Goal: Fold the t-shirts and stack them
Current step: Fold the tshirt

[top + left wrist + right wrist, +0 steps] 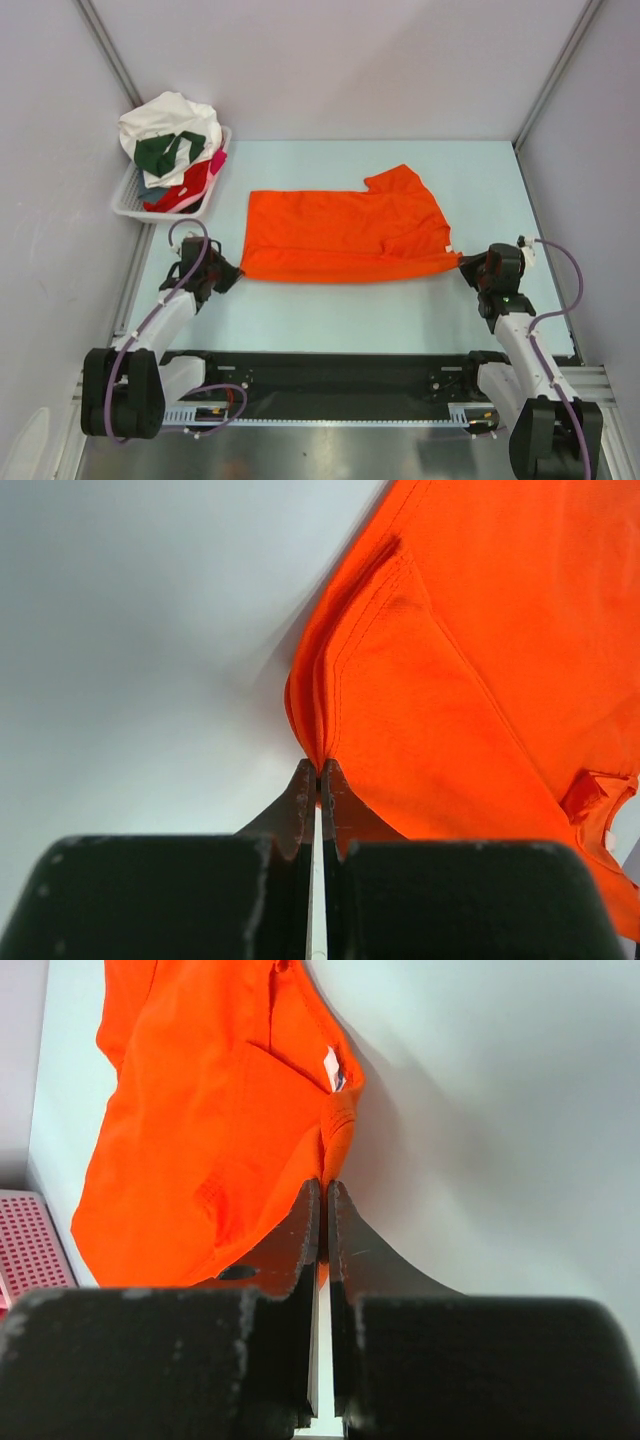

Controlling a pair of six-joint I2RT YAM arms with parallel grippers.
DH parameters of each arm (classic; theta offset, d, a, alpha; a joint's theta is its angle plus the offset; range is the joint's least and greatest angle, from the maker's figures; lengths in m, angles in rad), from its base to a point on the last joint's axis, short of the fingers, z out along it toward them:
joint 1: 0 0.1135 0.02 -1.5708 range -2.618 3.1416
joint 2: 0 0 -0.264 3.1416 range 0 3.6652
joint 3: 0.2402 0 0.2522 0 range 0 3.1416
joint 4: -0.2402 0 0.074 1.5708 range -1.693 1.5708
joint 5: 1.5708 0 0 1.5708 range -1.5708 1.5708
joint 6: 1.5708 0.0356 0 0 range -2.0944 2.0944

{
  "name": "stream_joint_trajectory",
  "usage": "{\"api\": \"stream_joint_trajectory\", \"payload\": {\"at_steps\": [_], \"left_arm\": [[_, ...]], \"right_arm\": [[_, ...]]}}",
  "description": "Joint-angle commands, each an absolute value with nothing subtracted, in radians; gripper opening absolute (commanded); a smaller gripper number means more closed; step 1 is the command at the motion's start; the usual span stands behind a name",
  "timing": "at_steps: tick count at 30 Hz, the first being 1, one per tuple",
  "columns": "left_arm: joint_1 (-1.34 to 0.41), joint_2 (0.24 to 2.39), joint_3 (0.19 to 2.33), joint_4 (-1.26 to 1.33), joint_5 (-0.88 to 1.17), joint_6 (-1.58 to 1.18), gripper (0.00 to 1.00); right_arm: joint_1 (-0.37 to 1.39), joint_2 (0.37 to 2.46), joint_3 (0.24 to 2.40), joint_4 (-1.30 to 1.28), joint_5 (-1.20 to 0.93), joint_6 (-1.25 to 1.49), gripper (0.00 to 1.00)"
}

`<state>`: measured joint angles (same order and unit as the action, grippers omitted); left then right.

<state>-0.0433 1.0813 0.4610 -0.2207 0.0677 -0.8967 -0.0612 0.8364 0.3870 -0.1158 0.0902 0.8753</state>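
Orange t-shirt [345,235]: nr corners nipped in left pincer [236,272] & right pincer [463,262].

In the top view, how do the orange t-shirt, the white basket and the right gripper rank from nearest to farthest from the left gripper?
1. orange t-shirt: its near left corner is pinched in the left gripper.
2. white basket: farther back, on the left side.
3. right gripper: far over on the right, at the shirt's other near corner.

Both arms, the left arm [170,318] and the right arm [525,345], have white link shells, chunky black joint housings and looping mauve cables [579,280], ending in the black left gripper [318,770] and right gripper [322,1188] with scuffed, tapering fingers [300,1240].
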Motion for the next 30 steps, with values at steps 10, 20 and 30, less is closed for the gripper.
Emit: {"api": "stream_joint_trajectory", "payload": {"at_steps": [10,20,30], "left_arm": [[-0.034,0.907,0.321,-0.213,0.057,-0.867,0.00],[-0.034,0.674,0.310,-0.333,-0.027,-0.871,0.71],[-0.034,0.834,0.593,-0.304,-0.032,-0.661,0.90]], "right_arm": [[-0.043,0.665,0.289,-0.238,0.178,0.951,0.00],[0.077,0.523,0.345,-0.408,0.379,0.957,0.49],[0.011,0.990,0.695,-0.170,0.111,0.588,0.49]]}}
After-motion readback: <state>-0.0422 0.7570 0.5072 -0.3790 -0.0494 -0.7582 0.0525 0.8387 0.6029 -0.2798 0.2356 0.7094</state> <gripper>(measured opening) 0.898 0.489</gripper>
